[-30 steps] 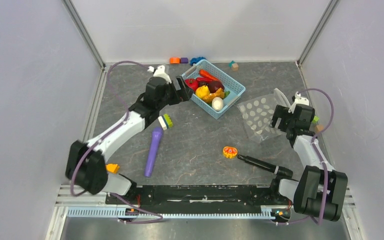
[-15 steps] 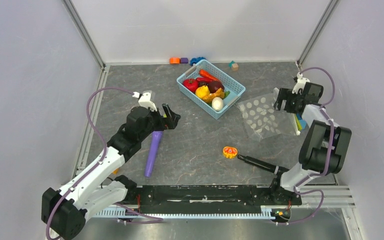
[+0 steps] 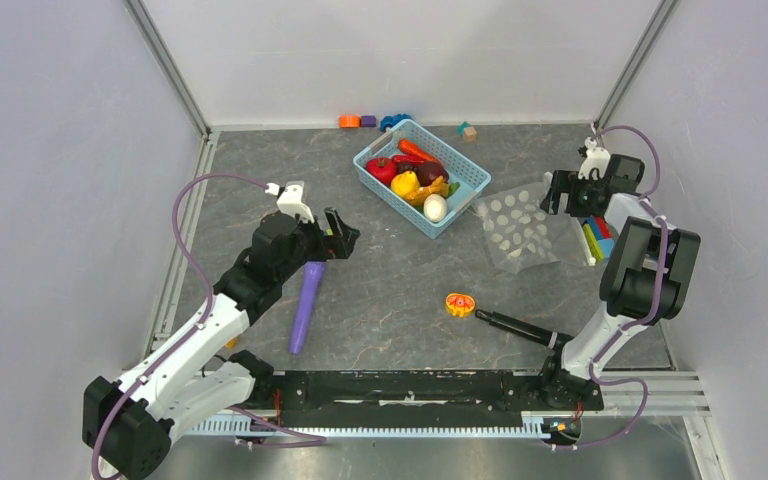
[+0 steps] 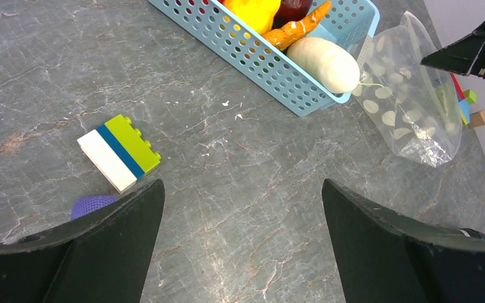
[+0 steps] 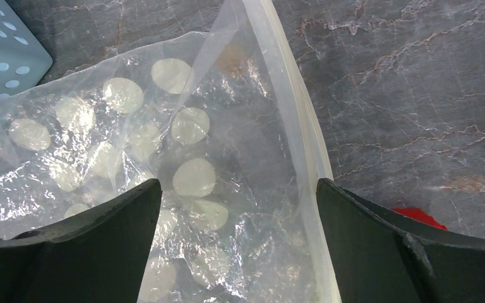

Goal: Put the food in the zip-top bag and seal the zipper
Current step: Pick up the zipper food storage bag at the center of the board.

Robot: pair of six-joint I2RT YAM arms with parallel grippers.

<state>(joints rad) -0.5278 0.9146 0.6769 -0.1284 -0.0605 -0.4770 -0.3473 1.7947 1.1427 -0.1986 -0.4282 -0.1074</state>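
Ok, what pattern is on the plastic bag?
Clear bag with white polka dots; best in right wrist view.

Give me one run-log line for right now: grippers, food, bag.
left gripper: open, empty | right gripper: open, over zip-top bag edge | food: in basket | zip-top bag: empty

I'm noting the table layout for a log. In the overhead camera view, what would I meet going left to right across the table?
purple toy stick → light-blue basket → polka-dot bag → coloured blocks by the right wall. I left out the orange round toy and the black pen-like tool because they overlap the others sideways.
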